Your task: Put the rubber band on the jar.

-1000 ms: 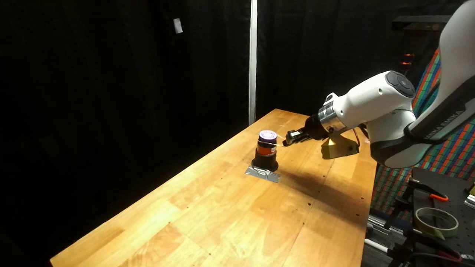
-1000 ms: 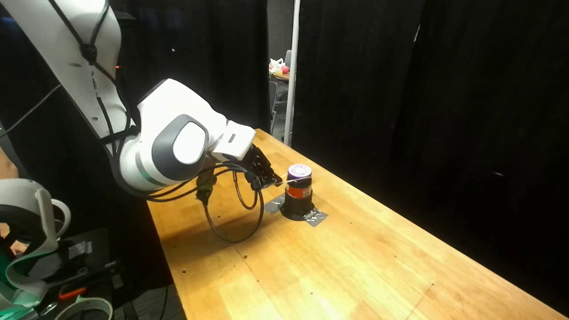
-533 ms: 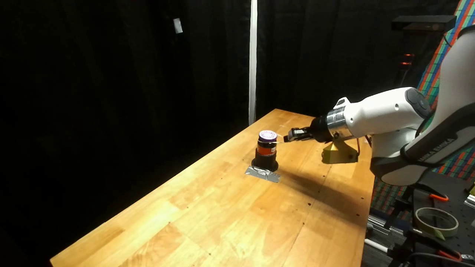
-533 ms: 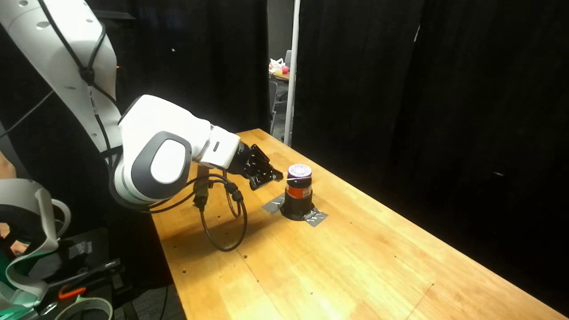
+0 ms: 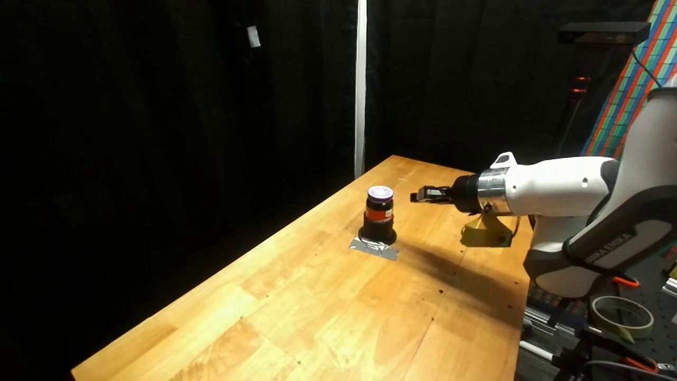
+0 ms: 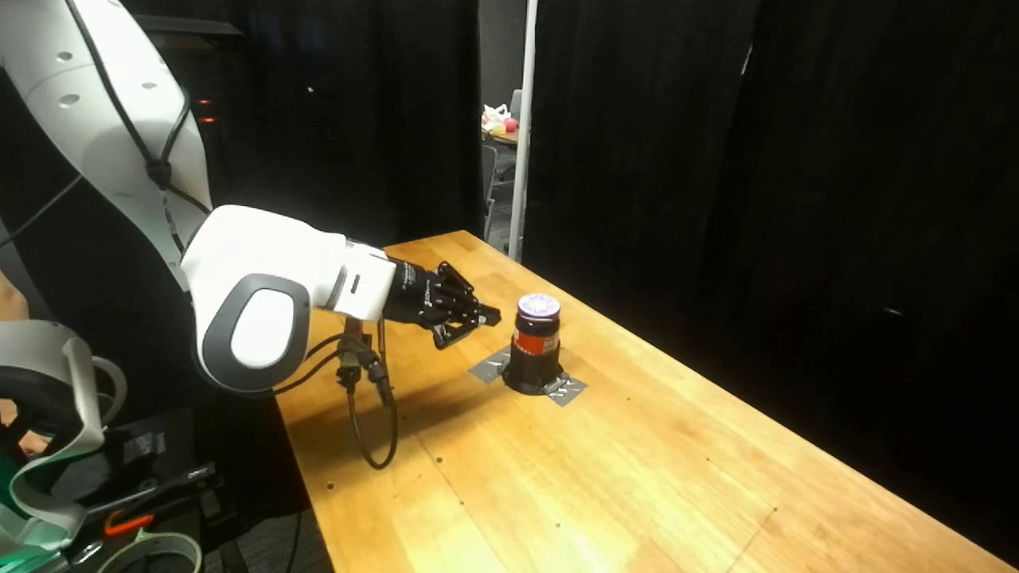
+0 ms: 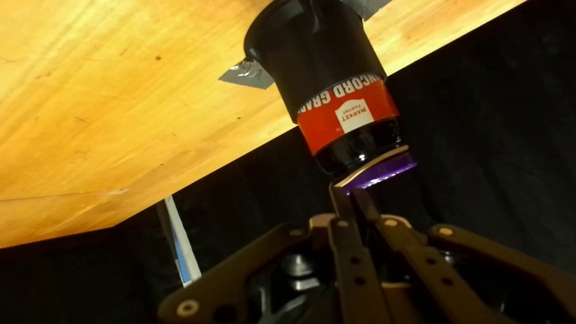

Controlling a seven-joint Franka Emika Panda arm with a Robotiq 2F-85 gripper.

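The jar (image 5: 380, 214) has an orange-red label and a purple lid; it also shows in an exterior view (image 6: 535, 344) and the wrist view (image 7: 324, 130). It stands upright in a black holder (image 5: 378, 232). My gripper (image 5: 414, 197) is beside the lid at about its height; an exterior view (image 6: 491, 316) shows a gap between them. In the wrist view, the fingertips (image 7: 350, 191) overlap the lid's edge, close together with a narrow slit. No strand runs to the jar. A tan strip (image 7: 374, 165) follows the lid's lower edge; I cannot tell whether it is the rubber band or the rim.
Silver tape (image 5: 373, 247) fixes the holder to the wooden table (image 5: 338, 312). The table's far edge runs along a black curtain (image 5: 174, 159) behind the jar. A side stand with a tape roll (image 5: 622, 317) is beyond the near table edge.
The strand stretched between jar and gripper is no longer seen. The gripper has drawn back from the jar and levelled out as the arm lowered. The jar has shifted slightly away from the gripper.
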